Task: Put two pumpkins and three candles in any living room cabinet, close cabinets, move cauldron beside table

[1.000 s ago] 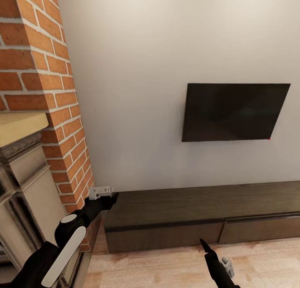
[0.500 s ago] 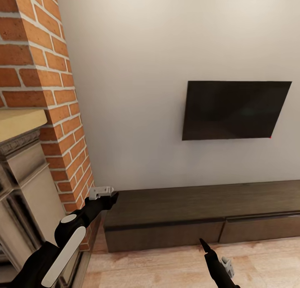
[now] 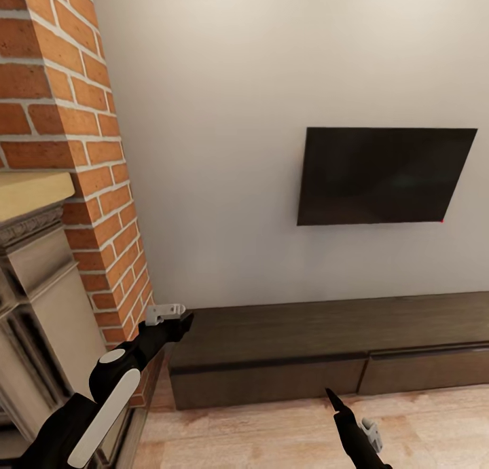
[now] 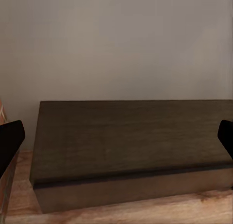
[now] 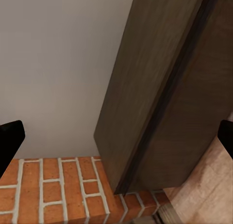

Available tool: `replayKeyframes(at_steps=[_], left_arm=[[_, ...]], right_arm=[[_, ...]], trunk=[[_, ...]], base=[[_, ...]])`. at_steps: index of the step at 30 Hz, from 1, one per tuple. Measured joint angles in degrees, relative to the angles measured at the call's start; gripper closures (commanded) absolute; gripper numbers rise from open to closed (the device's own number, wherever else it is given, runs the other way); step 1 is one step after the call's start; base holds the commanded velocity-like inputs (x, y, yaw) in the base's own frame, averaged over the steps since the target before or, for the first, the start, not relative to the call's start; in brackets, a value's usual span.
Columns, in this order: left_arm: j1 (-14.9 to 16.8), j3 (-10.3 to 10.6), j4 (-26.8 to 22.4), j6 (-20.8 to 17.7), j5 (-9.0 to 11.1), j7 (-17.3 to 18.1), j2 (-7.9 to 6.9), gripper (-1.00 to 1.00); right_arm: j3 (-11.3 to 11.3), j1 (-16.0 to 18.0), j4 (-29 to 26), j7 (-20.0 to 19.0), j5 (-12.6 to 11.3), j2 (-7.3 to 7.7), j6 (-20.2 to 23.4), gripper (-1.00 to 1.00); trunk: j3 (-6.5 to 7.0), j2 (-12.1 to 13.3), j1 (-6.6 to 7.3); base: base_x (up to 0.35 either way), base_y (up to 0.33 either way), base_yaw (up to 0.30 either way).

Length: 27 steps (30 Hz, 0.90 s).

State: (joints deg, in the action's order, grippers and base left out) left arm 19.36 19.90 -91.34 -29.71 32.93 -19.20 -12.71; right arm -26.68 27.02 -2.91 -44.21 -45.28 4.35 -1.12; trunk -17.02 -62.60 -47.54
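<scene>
I stood facing the cabinet (image 3: 272, 360), which ran low along the white wall (image 3: 224, 150) under a dark television (image 3: 384, 176), its drawer fronts flush and shut. My left gripper (image 4: 116, 136) hung spread and empty before the cabinet's end nearest the brick chimney (image 3: 88, 184). My right gripper (image 5: 116, 134) was likewise spread wide, holding nothing, high over the wooden floor (image 3: 258, 435); from the head camera I could hardly make out its fingers.

Brick chimney (image 3: 64, 116), wall-mounted dark screen (image 3: 384, 176), possibly television.
</scene>
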Motion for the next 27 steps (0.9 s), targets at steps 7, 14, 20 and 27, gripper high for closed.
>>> replayKeyframes(at_steps=[7, 14, 20, 27], left_arm=[[0.0, 0.0, 0.0, 0.0, 0.0, 0.0, -0.02, -1.00], [0.0, 0.0, 0.0, 0.0, 0.0, 0.0, 0.00, -1.00], [0.0, 0.1, 0.0, 0.0, 0.0, 0.0, 0.02, -1.00], [0.0, 0.1, 0.0, 0.0, 0.0, 0.0, 0.02, -1.00]], right_arm=[[0.0, 0.0, 0.0, -0.1, 0.0, 0.05, 0.0, -1.00], [0.0, 0.0, 0.0, -0.1, 0.0, 0.02, 0.0, -1.00], [0.0, 0.0, 0.0, -0.1, -0.1, -0.09, 0.0, -1.00], [0.3, 0.0, 0.0, 0.0, 0.2, -0.25, -0.1, -1.00]], trunk=[[-1.26, -2.8, -1.54], [-2.52, -5.6, -3.08], [-3.60, -8.0, -4.40], [-4.85, -10.8, -5.93]], base=[[0.000, 0.000, 0.000], [0.000, 0.000, 0.000], [0.000, 0.000, 0.000], [0.000, 0.000, 0.000]])
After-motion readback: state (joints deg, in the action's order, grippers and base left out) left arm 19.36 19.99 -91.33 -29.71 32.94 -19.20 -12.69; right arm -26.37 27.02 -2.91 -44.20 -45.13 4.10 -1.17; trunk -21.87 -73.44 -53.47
